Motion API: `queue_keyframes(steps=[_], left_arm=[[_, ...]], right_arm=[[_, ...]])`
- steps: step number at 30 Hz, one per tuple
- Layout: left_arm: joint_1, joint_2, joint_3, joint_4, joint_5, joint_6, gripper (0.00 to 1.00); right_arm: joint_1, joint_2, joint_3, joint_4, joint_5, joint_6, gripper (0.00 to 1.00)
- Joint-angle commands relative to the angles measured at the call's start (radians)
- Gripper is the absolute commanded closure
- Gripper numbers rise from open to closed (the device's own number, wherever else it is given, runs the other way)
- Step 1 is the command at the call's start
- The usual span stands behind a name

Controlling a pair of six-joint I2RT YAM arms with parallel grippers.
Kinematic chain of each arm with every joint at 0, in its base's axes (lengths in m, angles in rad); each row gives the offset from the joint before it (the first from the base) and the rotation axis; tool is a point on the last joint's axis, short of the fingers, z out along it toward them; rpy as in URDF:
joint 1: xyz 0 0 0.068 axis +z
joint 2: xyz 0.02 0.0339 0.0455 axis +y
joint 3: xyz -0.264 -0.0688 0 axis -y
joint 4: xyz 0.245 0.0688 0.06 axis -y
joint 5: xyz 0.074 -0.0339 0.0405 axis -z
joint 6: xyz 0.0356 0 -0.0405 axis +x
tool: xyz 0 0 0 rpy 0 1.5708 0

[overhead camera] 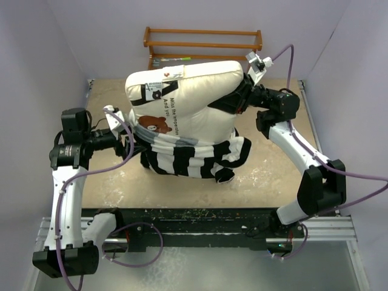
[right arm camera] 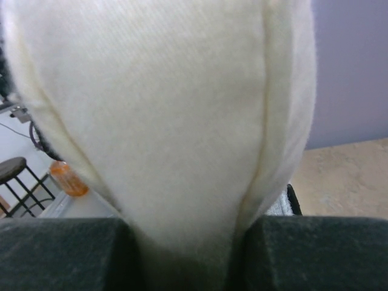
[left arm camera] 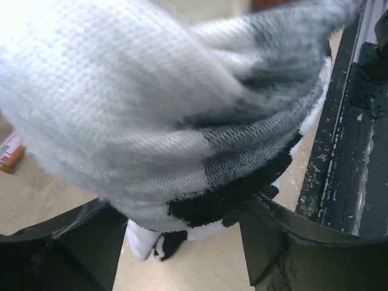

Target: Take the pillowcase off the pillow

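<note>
The cream pillow (overhead camera: 194, 91) with a brown bear print and black text is raised and tilted over the tan table. The black-and-white striped pillowcase (overhead camera: 194, 154) is bunched round its lower end and hangs onto the table. My right gripper (overhead camera: 237, 102) is shut on the pillow's right edge; in the right wrist view cream cloth (right arm camera: 182, 121) fills the gap of that gripper (right arm camera: 188, 242). My left gripper (overhead camera: 134, 132) is at the pillowcase's left edge. In the left wrist view striped fabric (left arm camera: 182, 121) lies bunched across this gripper (left arm camera: 182, 209) between its fingers (left arm camera: 279, 242).
A wooden rack (overhead camera: 203, 39) stands behind the pillow at the back wall. Purple walls close in the left, right and back. A black rail (overhead camera: 194, 221) runs along the table's near edge. An orange bottle (right arm camera: 66, 179) and a stool (right arm camera: 12, 170) show beyond the table.
</note>
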Motion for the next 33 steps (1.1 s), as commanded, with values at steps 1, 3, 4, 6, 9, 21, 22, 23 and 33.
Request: queue_keyframes(steps=[1,3,4,6,9,21,22,23,33], left_arm=[[0.003,-0.052,-0.025,0.176,0.058,-0.068,0.38],[0.002,-0.038,-0.006,0.133,0.058,-0.017,0.6],[0.003,-0.022,0.005,0.109,0.061,0.0,0.78],[0.003,0.012,0.03,0.064,0.069,0.029,1.0],[0.002,0.034,0.006,0.223,0.106,-0.154,1.0],[-0.006,-0.065,-0.213,0.41,-0.01,-0.301,1.0],[-0.006,-0.076,-0.238,0.397,-0.018,-0.283,1.0],[-0.006,-0.085,-0.261,0.388,-0.026,-0.265,1.0],[-0.004,-0.08,-0.271,0.298,-0.037,-0.216,0.49]], right_arm=[[0.001,-0.014,0.133,0.326,0.144,0.198,1.0],[0.001,-0.01,0.154,0.316,0.138,0.209,1.0],[0.001,-0.008,0.165,0.317,0.14,0.217,1.0],[0.001,-0.005,0.185,0.316,0.149,0.233,1.0],[0.001,0.002,0.219,0.332,0.18,0.26,1.0],[-0.015,0.013,0.436,0.349,0.442,0.319,1.0],[-0.021,0.007,0.446,0.341,0.468,0.312,1.0],[-0.029,-0.002,0.447,0.332,0.5,0.301,1.0],[-0.054,-0.116,0.373,0.174,0.727,0.137,1.0]])
